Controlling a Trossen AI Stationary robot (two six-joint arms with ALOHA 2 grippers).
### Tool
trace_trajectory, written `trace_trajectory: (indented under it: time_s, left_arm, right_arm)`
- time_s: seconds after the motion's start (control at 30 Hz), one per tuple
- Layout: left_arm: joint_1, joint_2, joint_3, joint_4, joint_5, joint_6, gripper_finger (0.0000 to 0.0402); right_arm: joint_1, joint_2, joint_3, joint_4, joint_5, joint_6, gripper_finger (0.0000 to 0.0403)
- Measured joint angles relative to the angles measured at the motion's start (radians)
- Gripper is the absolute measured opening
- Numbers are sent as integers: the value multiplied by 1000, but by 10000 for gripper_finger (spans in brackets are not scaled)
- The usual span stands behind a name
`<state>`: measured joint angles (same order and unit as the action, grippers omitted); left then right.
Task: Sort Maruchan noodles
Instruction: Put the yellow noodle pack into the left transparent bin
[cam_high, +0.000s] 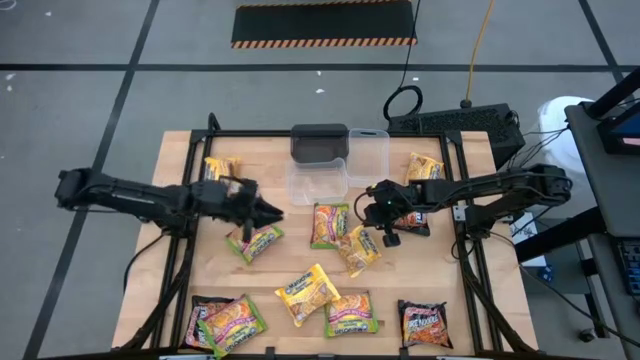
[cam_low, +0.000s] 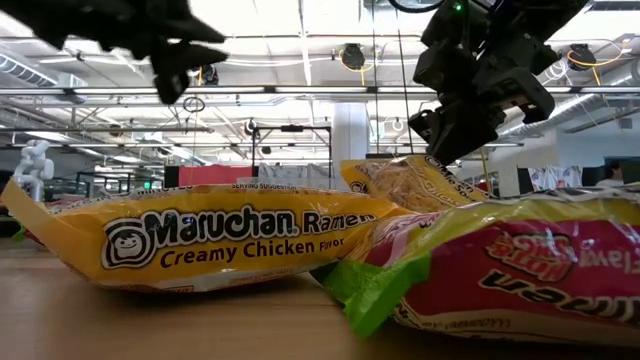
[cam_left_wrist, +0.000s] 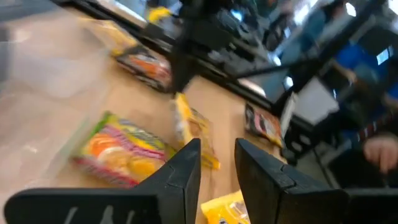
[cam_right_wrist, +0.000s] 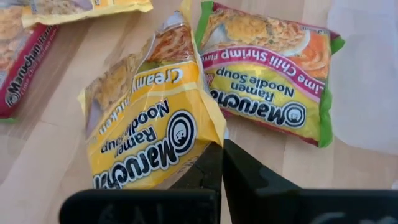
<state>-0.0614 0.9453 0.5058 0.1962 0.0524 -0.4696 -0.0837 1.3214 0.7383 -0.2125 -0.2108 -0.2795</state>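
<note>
1. Robotics lab here: two arms clamped to a wooden table on a black frame.
2. Hazard-striped mat, taped floor, keyboard.
3. Behind: strip lights, open ceiling, workstations.

My left arm reaches in from the left edge, stretched low and nearly straight toward the middle of the table, its wrist level. The left gripper hangs above the surface with its two dark fingers parted by a narrow gap, nothing between them. My right arm comes in from the right, elbow bent back near the table's edge, forearm angled toward the centre. The right gripper points down, fingers pinched tight together at the tips.
</note>
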Motion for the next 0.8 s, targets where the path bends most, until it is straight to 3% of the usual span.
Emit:
trace_trajectory:
  time_s: [0.1, 0.47, 0.67, 0.8]
  left_arm:
    - [-35, 100, 70, 1, 26, 85, 104]
    - [-134, 473, 262, 2, -65, 240, 104]
    - [-162, 631, 308, 141, -69, 269, 104]
    - [-181, 692, 341, 183, -139, 348, 104]
  right_arm:
    - [0, -18, 0, -2, 0, -1, 0]
    - [0, -123, 0, -14, 0, 1, 0]
    - [0, -133, 0, -56, 0, 4, 0]
    - [0, -132, 0, -65, 0, 5, 0]
